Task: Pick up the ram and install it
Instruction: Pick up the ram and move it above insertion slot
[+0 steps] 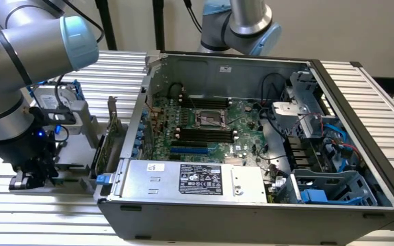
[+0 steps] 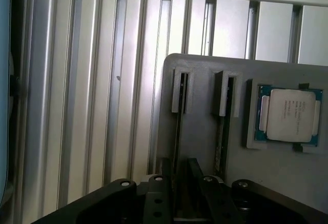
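The ram stands on edge in a slot of a grey holder, showing as a thin dark-green strip. A second stick stands in the neighbouring slot. My gripper hangs low over the first stick, and its black fingers sit on either side of that stick with a gap still showing, so it is only partly open. In the exterior view the gripper is down at the holder, on the slatted table to the left of the open computer case. The dark memory slots lie on the motherboard inside the case.
A square silver processor rests in a recess of the holder beside the sticks. An upright green expansion card stands between my arm and the case wall. A hard drive sits behind my arm. A second robot arm stands behind the case.
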Robot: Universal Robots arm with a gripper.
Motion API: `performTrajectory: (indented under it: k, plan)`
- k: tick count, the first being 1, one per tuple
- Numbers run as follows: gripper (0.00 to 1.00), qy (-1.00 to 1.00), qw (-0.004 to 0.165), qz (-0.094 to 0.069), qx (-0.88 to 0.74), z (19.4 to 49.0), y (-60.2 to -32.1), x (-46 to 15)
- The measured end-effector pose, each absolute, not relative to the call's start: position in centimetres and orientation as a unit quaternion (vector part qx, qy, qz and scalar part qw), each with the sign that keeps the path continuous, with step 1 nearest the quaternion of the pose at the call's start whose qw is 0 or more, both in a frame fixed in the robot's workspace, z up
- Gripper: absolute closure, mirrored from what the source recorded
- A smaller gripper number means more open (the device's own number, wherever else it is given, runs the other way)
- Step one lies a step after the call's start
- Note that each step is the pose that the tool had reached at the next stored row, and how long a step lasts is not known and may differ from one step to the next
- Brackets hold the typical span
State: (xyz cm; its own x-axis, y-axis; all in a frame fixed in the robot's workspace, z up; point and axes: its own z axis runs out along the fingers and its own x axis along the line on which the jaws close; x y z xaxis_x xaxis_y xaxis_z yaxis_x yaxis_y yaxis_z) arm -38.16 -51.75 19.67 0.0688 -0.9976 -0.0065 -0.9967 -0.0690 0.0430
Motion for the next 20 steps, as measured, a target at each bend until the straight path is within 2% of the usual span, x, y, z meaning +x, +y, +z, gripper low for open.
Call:
performTrajectory:
  k: [5,6,10,13,20]
  plan:
    - [0.75,-0.682,0.014,-0.017,0.731,19.66,-51.75,-38.16]
    - [0.82,-0.682,0.013,-0.017,0.731,19.66,-51.75,-38.16]
    - [0.82,-0.682,0.014,-0.017,0.731,19.66,-51.75,-38.16]
    - [0.86,-0.682,0.013,-0.017,0.731,19.66,-51.74,-38.17]
    - [0.86,-0.682,0.013,-0.017,0.731,19.66,-51.76,-38.16]
